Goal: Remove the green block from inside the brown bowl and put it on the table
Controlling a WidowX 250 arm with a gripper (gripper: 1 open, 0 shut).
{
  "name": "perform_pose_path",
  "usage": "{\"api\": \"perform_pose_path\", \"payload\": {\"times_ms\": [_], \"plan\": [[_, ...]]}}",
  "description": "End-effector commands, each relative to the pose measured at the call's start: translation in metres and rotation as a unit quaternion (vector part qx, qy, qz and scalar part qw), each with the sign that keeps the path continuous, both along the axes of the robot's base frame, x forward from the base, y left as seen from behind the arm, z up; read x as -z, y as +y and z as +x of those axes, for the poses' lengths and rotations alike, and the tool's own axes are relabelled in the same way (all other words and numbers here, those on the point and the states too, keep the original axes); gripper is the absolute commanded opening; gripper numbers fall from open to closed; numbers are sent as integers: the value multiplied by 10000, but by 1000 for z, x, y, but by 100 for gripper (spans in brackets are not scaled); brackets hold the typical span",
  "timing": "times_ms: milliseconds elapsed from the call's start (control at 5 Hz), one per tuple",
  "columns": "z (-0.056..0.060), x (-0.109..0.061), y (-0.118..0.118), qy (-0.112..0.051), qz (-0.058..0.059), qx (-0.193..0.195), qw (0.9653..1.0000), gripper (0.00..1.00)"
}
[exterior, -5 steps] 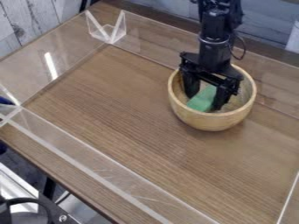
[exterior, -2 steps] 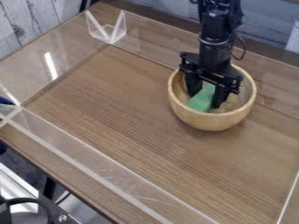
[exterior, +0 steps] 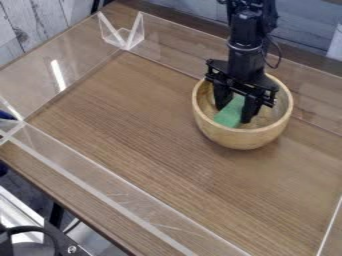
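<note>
The brown bowl [exterior: 243,128] stands on the table [exterior: 134,140] at the right. Inside it lies the green block [exterior: 231,114], leaning against the bowl's near-left inner wall. My gripper [exterior: 242,100] reaches straight down into the bowl from above. Its black fingers [exterior: 217,96] stand apart, one on each side of the block's upper end. The jaws look open and the block still rests in the bowl. The fingers hide the block's far end.
Low clear acrylic walls [exterior: 80,175] edge the tabletop. A clear corner bracket [exterior: 123,32] stands at the back left. Bare wood surface stretches left of and in front of the bowl.
</note>
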State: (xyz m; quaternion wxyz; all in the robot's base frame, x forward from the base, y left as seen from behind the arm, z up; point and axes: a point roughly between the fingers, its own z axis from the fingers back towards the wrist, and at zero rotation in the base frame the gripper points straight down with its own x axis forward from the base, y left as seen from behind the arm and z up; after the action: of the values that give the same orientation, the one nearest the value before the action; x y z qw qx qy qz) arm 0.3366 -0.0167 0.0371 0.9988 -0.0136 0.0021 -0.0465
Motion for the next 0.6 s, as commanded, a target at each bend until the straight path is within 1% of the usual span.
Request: {"api": "perform_pose_path", "payload": {"times_ms": [0, 200, 400], "plan": [[7, -30, 3, -413, -45, -39, 9991, 0], [6, -39, 3, -490, -73, -42, 9988, 0], [4, -51, 4, -607, -95, -51, 9981, 0]]}}
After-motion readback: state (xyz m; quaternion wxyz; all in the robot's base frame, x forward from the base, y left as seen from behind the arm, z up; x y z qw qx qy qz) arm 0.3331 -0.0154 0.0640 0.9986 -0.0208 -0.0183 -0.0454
